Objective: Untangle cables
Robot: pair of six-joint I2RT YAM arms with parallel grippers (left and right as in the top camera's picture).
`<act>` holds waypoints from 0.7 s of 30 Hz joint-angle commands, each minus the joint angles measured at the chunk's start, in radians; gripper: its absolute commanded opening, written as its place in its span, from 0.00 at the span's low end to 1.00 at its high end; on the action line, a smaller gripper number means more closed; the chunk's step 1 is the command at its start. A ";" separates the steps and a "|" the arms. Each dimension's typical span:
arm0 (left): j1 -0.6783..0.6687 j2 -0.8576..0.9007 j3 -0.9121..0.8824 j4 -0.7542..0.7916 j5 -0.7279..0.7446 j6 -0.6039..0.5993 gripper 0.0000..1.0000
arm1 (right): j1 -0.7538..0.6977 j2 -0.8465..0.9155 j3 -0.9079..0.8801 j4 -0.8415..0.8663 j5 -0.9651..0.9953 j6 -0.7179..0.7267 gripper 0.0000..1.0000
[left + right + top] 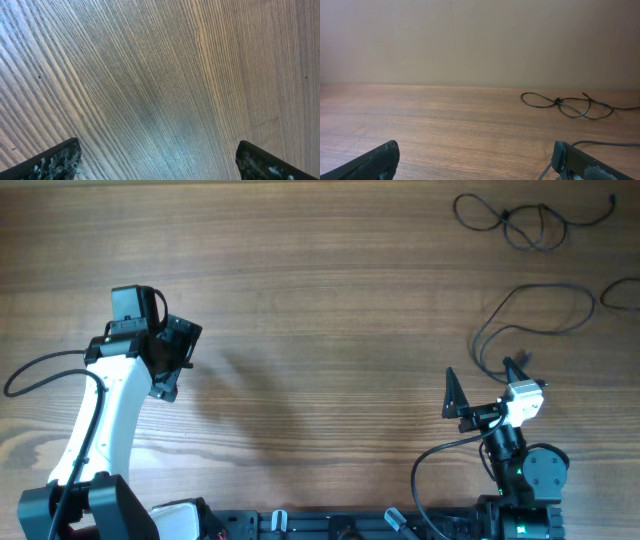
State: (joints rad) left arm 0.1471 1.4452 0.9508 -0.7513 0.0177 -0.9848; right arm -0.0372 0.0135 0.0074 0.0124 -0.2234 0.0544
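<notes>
From the overhead view, the wooden table carries the thin dark cables only in its far right part. A knotted bunch lies near the far right corner. A long loop lies below it in the picture, and its tail runs down to just beside the right gripper. A short piece of cord shows at the right edge. The right gripper has its two fingers spread apart and holds nothing. The left gripper is at the left side, well apart from all cables. From this view I cannot tell how its jaws stand.

In the left wrist view, the left gripper is wide open. Its two dark fingertips stand in the lower corners and only bare wood grain is between them.

In the right wrist view, the right gripper is also wide open, with nothing between its fingers. The knotted bunch lies farther away on the table, towards the right. One thin cord passes near the right finger, but I cannot tell if it touches it.
</notes>
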 commanded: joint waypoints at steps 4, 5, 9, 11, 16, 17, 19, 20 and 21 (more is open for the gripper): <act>0.006 -0.009 -0.003 0.002 0.000 0.012 1.00 | 0.003 -0.010 -0.003 0.004 0.019 -0.013 1.00; 0.006 -0.009 -0.003 0.002 0.000 0.012 1.00 | 0.003 -0.010 -0.003 0.004 0.019 -0.013 1.00; 0.006 -0.009 -0.003 0.002 0.000 0.012 1.00 | 0.003 -0.010 -0.002 0.003 0.019 -0.013 1.00; 0.006 -0.009 -0.003 0.002 0.000 0.012 1.00 | 0.003 -0.010 -0.002 0.003 0.019 -0.013 1.00; 0.006 -0.009 -0.003 0.002 0.000 0.012 1.00 | 0.003 -0.010 -0.002 0.003 0.019 -0.013 1.00; 0.006 -0.009 -0.003 0.002 0.000 0.012 1.00 | 0.003 -0.010 -0.002 0.003 0.020 -0.013 1.00; 0.006 -0.009 -0.003 0.002 0.000 0.012 1.00 | 0.003 -0.010 -0.002 0.003 0.019 -0.013 1.00; 0.006 -0.009 -0.003 0.002 0.000 0.012 1.00 | 0.003 -0.010 -0.002 0.003 0.019 -0.013 1.00; 0.006 -0.009 -0.003 0.002 0.000 0.012 1.00 | 0.003 -0.010 -0.002 0.003 0.019 -0.013 1.00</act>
State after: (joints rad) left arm 0.1471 1.4452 0.9508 -0.7517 0.0177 -0.9848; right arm -0.0372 0.0135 0.0074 0.0124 -0.2234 0.0540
